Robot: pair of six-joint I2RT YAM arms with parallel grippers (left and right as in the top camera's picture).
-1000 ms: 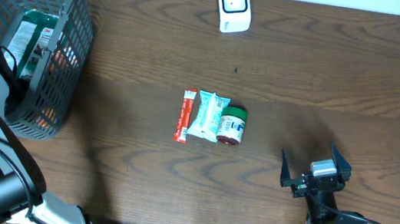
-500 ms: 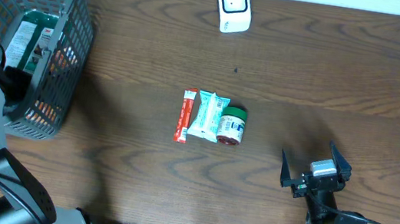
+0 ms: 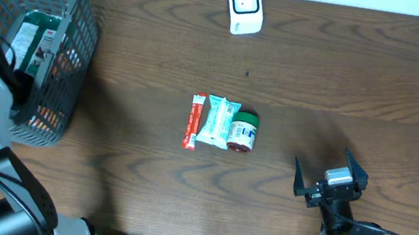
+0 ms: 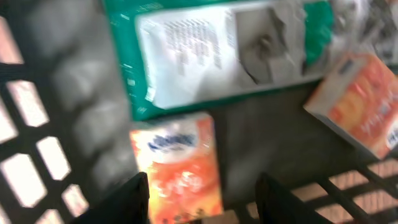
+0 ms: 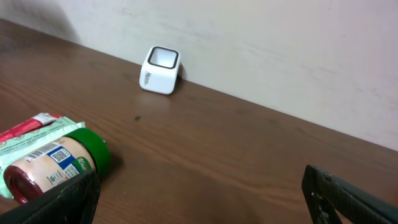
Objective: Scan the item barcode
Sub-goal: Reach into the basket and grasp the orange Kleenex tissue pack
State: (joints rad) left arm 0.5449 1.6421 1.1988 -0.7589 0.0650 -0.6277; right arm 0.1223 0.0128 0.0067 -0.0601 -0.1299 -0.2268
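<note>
The left tool (image 4: 202, 194) is down inside the grey basket (image 3: 72, 51) at the left end of the table (image 3: 360, 81). Its fingers are spread, and an orange packet (image 4: 180, 171) lies on the basket floor between and beneath them; the view is too blurred to tell whether they touch it, and a green-and-white pack (image 4: 211, 50) lies just beyond. The right tool (image 3: 323, 163) sits at the near right, spread wide and holding nothing. A red stick (image 3: 194, 120), a pale-blue pouch (image 3: 218, 121) and a green-lidded jar (image 3: 242, 132) lie side by side mid-table, well apart from the white scanner (image 3: 244, 7) at the far edge.

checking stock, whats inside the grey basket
The grey basket holds a green-and-white packet, an orange pack and an orange box. Anything beneath them is covered.
</note>
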